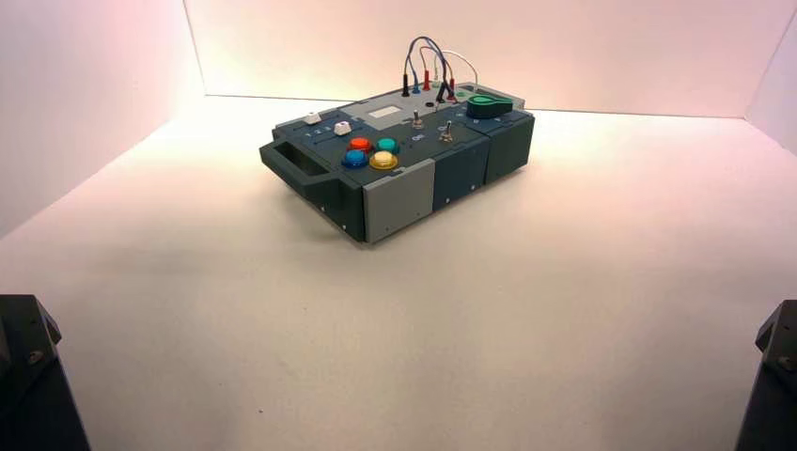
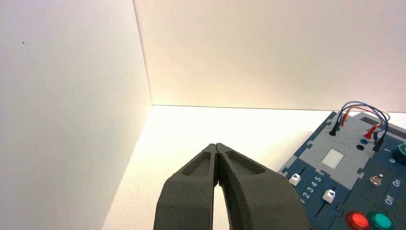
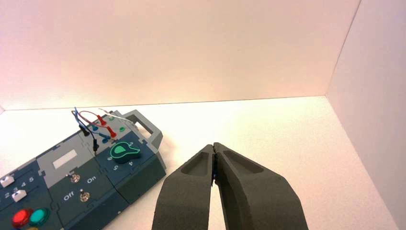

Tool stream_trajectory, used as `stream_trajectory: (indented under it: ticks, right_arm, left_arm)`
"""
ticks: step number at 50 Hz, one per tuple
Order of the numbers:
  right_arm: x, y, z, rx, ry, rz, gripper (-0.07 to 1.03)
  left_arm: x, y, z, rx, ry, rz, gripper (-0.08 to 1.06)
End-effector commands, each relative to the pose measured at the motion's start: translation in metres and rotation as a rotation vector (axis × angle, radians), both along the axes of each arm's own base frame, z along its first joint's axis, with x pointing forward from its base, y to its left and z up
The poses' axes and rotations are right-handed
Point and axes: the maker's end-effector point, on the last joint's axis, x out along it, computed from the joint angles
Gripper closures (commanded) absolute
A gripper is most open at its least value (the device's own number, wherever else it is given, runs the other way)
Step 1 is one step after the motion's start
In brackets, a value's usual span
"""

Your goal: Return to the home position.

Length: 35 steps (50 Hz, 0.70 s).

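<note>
A dark blue and grey control box (image 1: 404, 169) sits turned at an angle on a pale table (image 1: 395, 357), its long axis running from the near-left handle to the far-right corner where a green knob (image 1: 489, 103) and a cluster of red, blue and white wires (image 1: 430, 66) stand. Both arms are pulled well back from the box, toward the camera side: only the dark base of the left arm (image 1: 28, 376) shows at the near-left corner of the high view, and the base of the right arm (image 1: 773, 376) at the near-right corner. The left gripper (image 2: 218, 148) hangs in the air well short of the box's slider and button end, its two fingertips pressed together with nothing between them. The right gripper (image 3: 213, 147) hangs likewise well short of the box's knob end, fingertips together and empty. The box lies ahead of and between the two grippers, neither one clearly nearer. Since nothing touches the box and both arms look retracted, the return home appears essentially complete; any remaining move would only be a small settling away from the box.
</note>
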Motion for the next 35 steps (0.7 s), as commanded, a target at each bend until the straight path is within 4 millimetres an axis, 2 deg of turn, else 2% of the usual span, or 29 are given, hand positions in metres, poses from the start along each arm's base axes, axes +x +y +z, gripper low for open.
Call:
stream_trajectory:
  ticks: [1,35]
  right_arm:
    - [0.0031,0.0000,0.0102,0.002,-0.028,-0.001,0.99]
    - [0.0025,0.0003,0.0085,0.009,-0.025,-0.002,0.99]
  left_arm:
    - [0.0051,-0.0012,0.0142,-0.004,-0.036,-0.002,1.01]
    - [-0.0009,-0.0009,0.0197,-0.002,-0.064,-0.003,1.01]
